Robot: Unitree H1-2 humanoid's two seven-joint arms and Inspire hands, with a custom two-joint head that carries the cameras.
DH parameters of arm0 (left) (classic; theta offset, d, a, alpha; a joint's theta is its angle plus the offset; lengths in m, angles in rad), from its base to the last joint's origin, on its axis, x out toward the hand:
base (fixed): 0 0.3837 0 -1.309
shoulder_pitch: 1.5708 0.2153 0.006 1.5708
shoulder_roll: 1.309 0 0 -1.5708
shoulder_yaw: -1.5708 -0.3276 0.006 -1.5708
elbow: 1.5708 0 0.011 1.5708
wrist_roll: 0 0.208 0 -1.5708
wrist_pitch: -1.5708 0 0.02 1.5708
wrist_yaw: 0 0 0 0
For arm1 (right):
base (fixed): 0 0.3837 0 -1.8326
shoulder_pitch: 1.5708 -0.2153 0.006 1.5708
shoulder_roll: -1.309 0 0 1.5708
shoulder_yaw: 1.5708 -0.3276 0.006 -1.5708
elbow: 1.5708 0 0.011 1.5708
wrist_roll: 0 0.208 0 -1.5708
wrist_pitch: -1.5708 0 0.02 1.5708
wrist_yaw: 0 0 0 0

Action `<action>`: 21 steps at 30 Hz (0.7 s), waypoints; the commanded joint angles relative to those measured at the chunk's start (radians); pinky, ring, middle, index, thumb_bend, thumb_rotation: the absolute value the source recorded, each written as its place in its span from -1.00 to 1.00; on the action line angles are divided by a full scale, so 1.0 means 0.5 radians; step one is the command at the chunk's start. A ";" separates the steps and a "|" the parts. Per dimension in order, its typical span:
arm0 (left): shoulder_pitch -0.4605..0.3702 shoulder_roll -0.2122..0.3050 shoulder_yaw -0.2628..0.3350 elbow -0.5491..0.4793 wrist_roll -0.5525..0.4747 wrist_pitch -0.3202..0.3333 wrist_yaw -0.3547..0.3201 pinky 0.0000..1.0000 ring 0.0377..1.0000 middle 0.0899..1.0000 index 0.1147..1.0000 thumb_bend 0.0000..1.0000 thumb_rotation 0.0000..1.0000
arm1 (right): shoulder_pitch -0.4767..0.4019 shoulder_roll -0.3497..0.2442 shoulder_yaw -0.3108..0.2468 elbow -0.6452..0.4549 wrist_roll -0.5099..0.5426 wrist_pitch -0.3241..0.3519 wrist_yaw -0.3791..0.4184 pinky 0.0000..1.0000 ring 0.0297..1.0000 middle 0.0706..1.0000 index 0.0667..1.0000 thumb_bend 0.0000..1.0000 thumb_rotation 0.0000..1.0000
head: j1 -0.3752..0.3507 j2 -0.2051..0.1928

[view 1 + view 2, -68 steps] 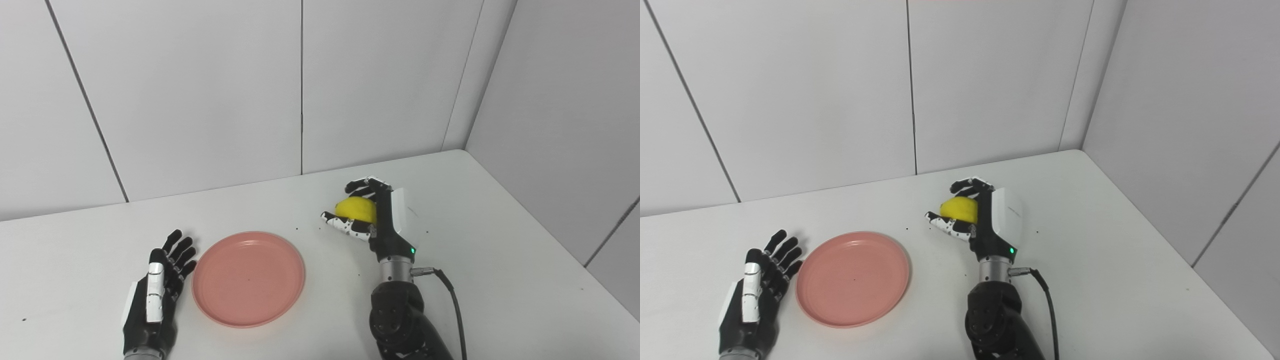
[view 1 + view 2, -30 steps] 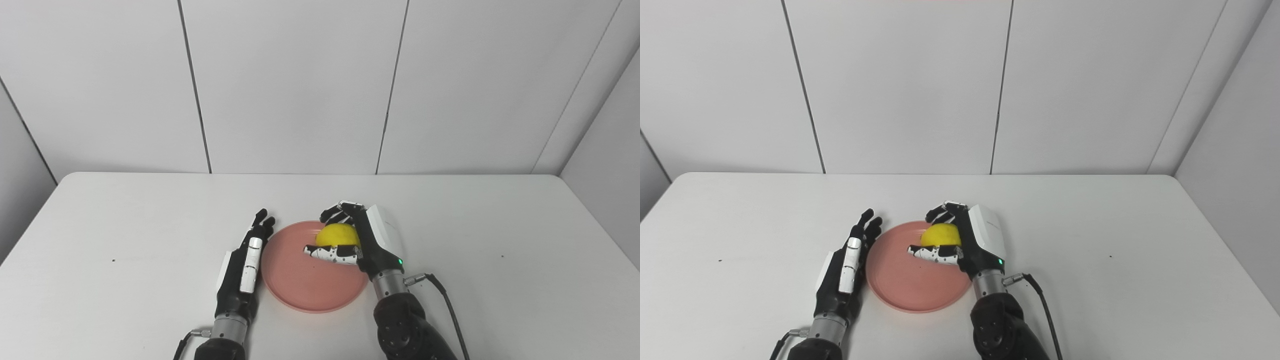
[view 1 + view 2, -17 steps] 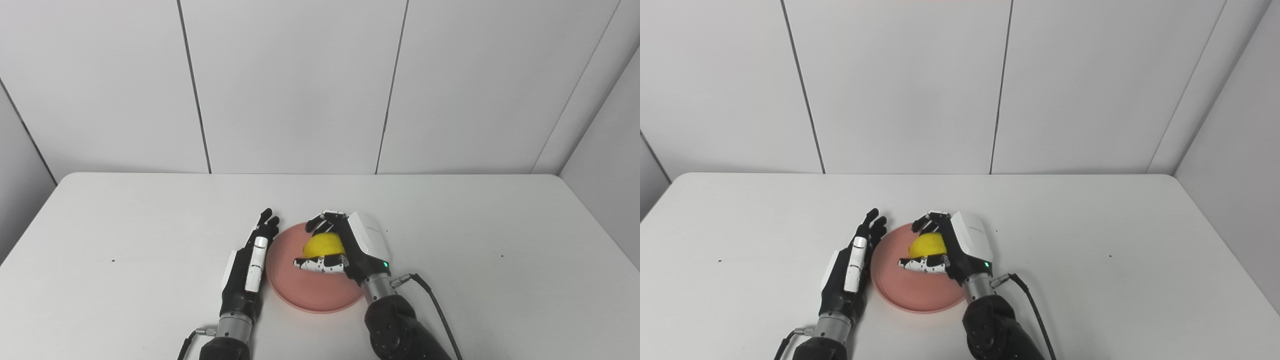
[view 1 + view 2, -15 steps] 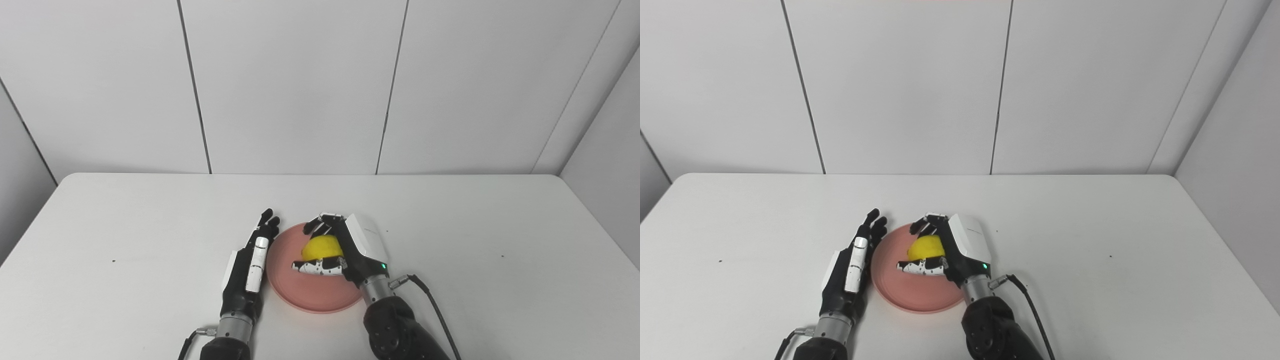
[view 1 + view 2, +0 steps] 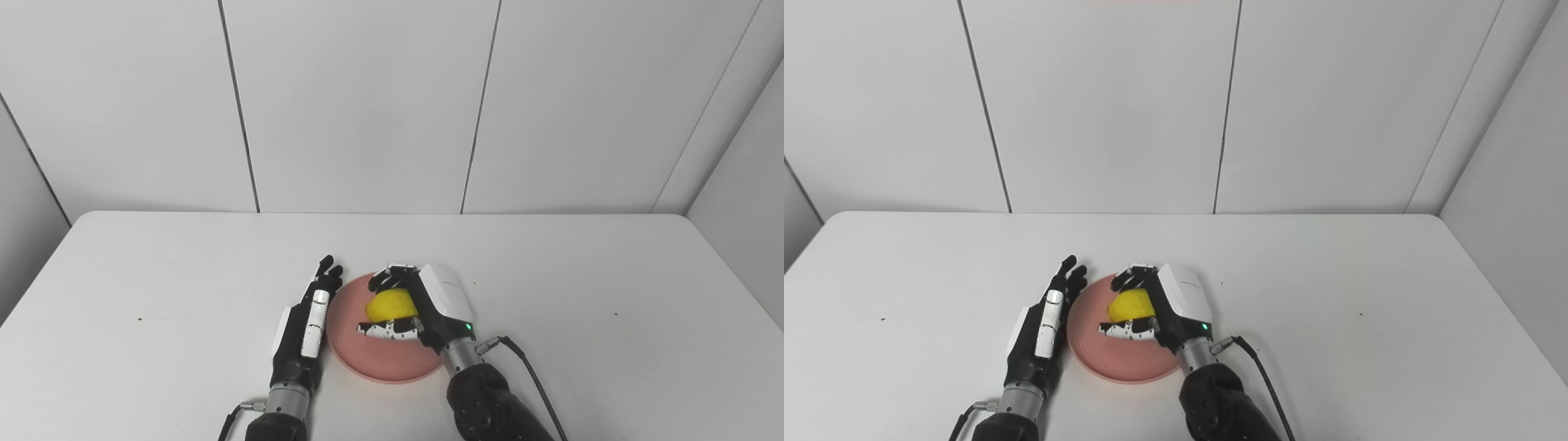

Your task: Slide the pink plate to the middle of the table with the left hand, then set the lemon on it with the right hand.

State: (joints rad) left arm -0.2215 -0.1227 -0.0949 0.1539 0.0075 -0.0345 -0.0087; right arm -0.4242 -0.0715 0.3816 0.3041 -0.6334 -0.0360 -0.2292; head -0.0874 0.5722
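Gripping the lemon (image 5: 391, 304) over the pink plate (image 5: 373, 361), the right hand (image 5: 429, 306) sits low while the open left hand (image 5: 303, 324) is held beside the rim.

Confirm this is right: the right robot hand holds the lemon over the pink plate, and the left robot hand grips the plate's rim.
Not quite. The left robot hand is held open on its side beside the pink plate, gripping nothing, as the left eye view shows. The right robot hand does hold the lemon over the plate.

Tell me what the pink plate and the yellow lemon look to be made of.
Round pink plate: probably plastic, matte; uniform colour, no glare, thin raised rim. Yellow lemon, held in the right hand: smooth, evenly coloured skin; real or plastic, the views cannot settle it.
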 commanded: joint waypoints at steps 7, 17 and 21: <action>-0.057 -0.007 -0.017 -0.024 0.013 -0.062 -0.013 0.99 0.96 0.90 0.88 0.33 1.00 | 0.044 -0.015 -0.017 -0.118 0.015 -0.229 -0.051 0.54 0.68 0.70 0.65 0.34 0.44 | -0.002 0.002; -0.054 0.000 -0.002 -0.063 -0.009 -0.010 -0.023 1.00 0.94 0.90 0.90 0.36 1.00 | 0.146 -0.027 -0.115 -0.311 0.167 -0.349 -0.033 0.68 0.82 0.88 0.83 0.43 0.88 | -0.007 0.007; -0.059 0.005 0.014 -0.067 0.009 -0.026 -0.003 1.00 0.93 0.89 0.87 0.34 1.00 | 0.181 -0.017 -0.189 -0.385 0.225 -0.393 -0.046 0.73 0.82 0.89 0.86 0.43 0.89 | -0.014 0.009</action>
State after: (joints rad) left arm -0.2223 -0.1199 -0.0898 0.1512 0.0064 -0.0326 -0.0149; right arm -0.3151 -0.0849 0.3050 0.1550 -0.5332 -0.1731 -0.2350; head -0.0951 0.5752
